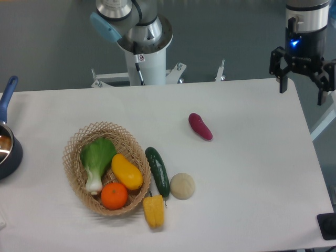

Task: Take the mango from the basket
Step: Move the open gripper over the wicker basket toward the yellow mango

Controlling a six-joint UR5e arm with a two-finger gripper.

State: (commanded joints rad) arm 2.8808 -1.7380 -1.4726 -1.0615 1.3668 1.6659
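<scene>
The gripper (303, 83) hangs at the far right edge of the worktop (252, 157), at about two o'clock from the centre, its two black fingers (283, 76) spread wide with nothing between them and nothing touched. It sits well apart from every object on the white cloth.

The mango (127, 171) lies inside the basket (73, 144), against the right-hand rim, tilted with its long axis running from ten to four o'clock. At its nine o'clock a leafy green vegetable (96, 160) takes up the left half of the basket; at its seven o'clock the orange (114, 196) touches or nearly touches it.

Just outside the basket rim, at the mango's three o'clock, a dark green cucumber (157, 171) lies close alongside. A yellow pepper (154, 211) rests at five o'clock against the basket's outer edge, and a pale round fruit (182, 186) sits just beyond the cucumber. A purple sweet potato (200, 126) lies alone near the middle of the worktop. The space above the mango is open. A blue-handled pan (7, 142) sits at the left edge.
</scene>
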